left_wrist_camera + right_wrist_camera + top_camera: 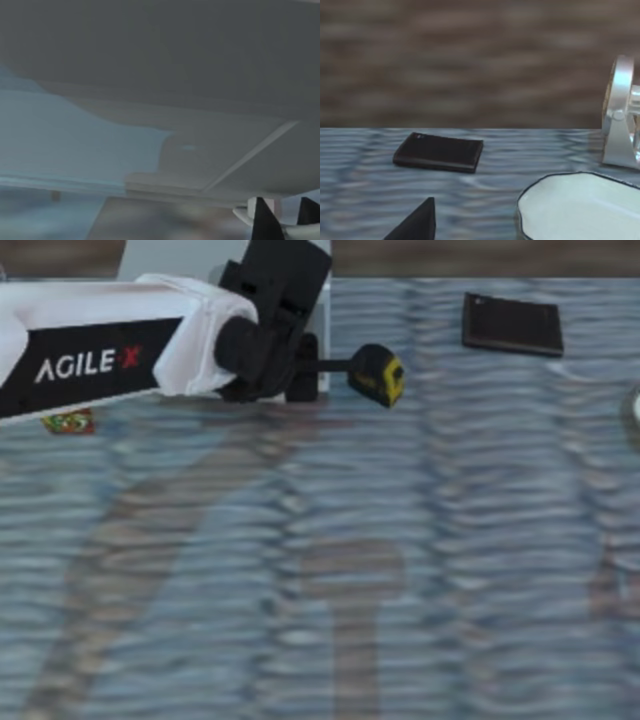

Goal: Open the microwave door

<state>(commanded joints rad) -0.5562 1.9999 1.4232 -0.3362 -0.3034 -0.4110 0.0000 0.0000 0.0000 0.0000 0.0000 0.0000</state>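
The white-grey microwave [170,258] stands at the table's back left, mostly hidden under my left arm. The microwave door [325,335] shows as a narrow white strip jutting toward the table's front, so it looks swung open. My left gripper [290,380] sits at the door's outer end. In the left wrist view the microwave [200,60] fills the picture, with its pale blue floor [65,145] showing. My left gripper [285,222] has its black fingertips [262,222] open beside a white piece of the door [270,204]. Only a dark corner of my right gripper [420,225] shows, low over the table at the right.
A yellow-black tape measure [378,373] lies just right of the door. A flat dark book [512,324] rests at the back right. A white bowl [580,210] and a silver stand [620,120] sit near my right gripper. A small red-green item [68,422] lies at the left.
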